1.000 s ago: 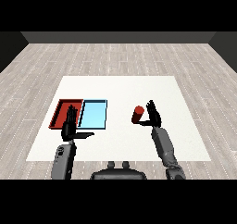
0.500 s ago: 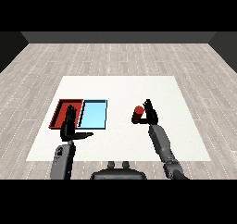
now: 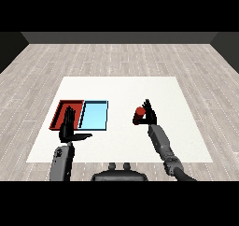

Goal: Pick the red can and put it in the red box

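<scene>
While no writing can be read on it, the red can [image 3: 138, 115] sits right of the trays, on the white worktop [image 3: 186, 127], with the right hand [image 3: 150, 116] curled round its right side. Well to the left lie the light blue tray [image 3: 93, 115] and red tray [image 3: 61, 111], side by side. Near them, the left hand [image 3: 69, 128] hangs with straight fingers, holding nothing.

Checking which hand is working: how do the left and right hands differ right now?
The right hand is against the red can, out right of the trays; the left hand holds nothing. The left hand is spread open, fingers overlapping the red tray; the right hand's fingers point up beside the can. Both are black on grey forearms.
</scene>
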